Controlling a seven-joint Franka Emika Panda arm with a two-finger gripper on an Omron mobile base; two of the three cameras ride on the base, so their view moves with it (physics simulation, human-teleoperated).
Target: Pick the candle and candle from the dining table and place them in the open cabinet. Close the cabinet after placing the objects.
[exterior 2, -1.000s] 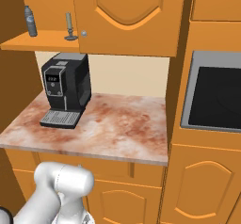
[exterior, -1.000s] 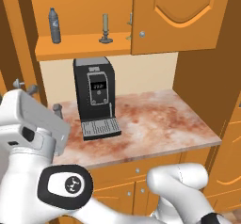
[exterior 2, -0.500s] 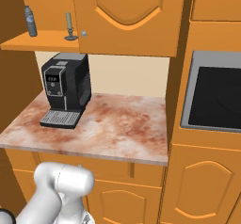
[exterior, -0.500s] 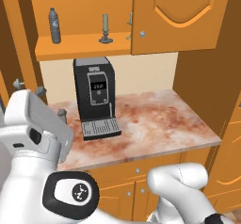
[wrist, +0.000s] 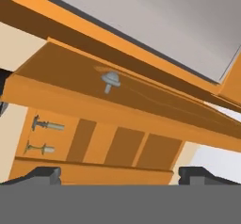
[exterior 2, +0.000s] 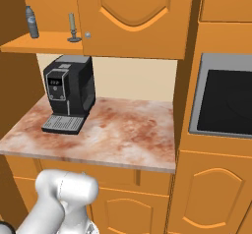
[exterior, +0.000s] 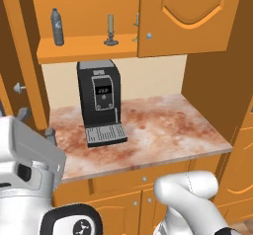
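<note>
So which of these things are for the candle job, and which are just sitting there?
For the job:
- olive candle, already on the cabinet shelf
- second candle, half hidden behind the door edge
- cabinet, one door open
- gripper, open and empty

Just sitting there:
- bottle on the same shelf
- coffee machine
- counter

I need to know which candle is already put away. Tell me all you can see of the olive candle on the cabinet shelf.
The olive candle is a thin, dull green stick rising straight from a dark grey round base, which sits flat on the orange wooden shelf of the open cabinet. It stands upright, apart from the grey-blue bottle further left, and close to the edge of the closed cabinet door on its right. In the right base view it shows at. Nothing touches it but the shelf.
</note>
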